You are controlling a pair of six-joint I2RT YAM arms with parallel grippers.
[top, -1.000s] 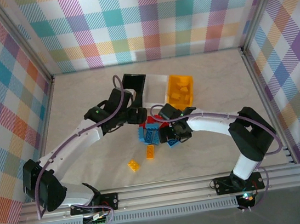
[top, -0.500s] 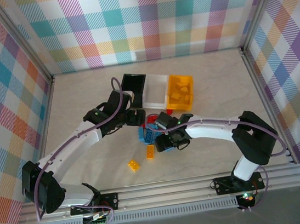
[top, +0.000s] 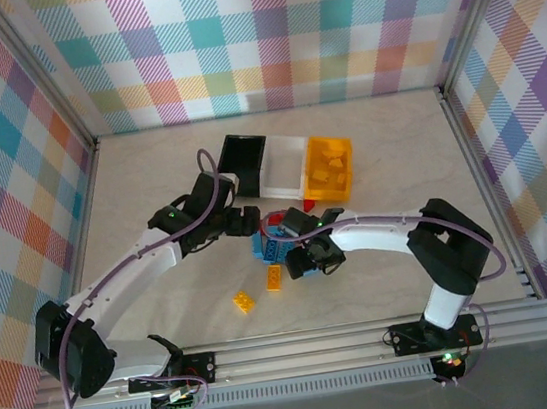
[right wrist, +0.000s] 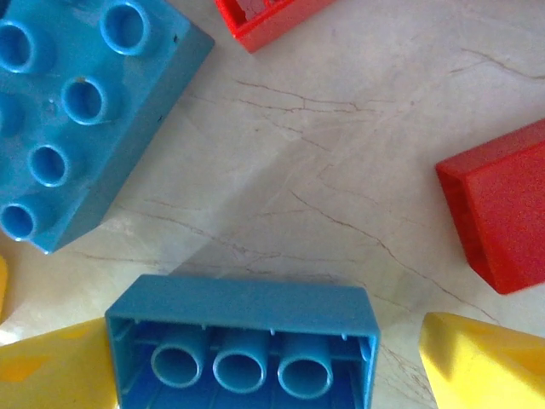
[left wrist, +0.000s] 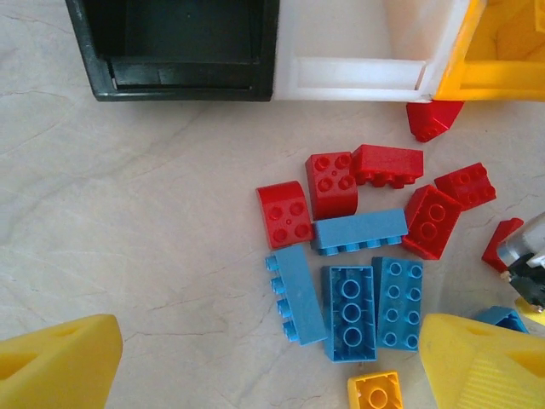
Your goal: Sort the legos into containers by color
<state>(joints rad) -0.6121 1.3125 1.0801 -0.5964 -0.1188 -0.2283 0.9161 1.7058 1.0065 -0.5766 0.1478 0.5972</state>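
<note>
- Three in a row at the far side of the table [top: 151, 190]: black bin [top: 245, 140], white bin [top: 285, 140], yellow bin [top: 330, 141], walls touching.
- Yellow bin has a few yellow bricks [top: 327, 169] in it.
- Most of the legos [top: 271, 247] are loose in a red-and-blue clump on the table, just in front of the white and yellow bins.
- Left wrist cam shows the clump nicely: reds on the far side, four blues on the near side, a couple tipped on their sides, most of them touching.
- One red brick [left wrist: 433, 119] sits right against the front corner where the white and yellow bins meet.
- One yellow brick [top: 274, 277] lies just beside the clump's near edge, and a second yellow one [top: 243, 301] sits a bit further toward the arm bases.
- Left gripper [top: 247, 218] hovers at the clump's left side, in front of the black bin. Jaws are spread wide with nothing in them, and its fingers [left wrist: 55, 366] frame the blues from above.
- Right gripper [top: 308, 257] is down low at the clump's right near side, jaws wide apart.
- Right wrist cam: a blue brick [right wrist: 243, 336] lies hollow side up between the fingers [right wrist: 481, 358]. One finger is at its edge and the other has bare table between it and the brick, so it's not clamped.
- Another blue one [right wrist: 77, 111], studs up, lies just past it, with red pieces at the frame edges.
</note>
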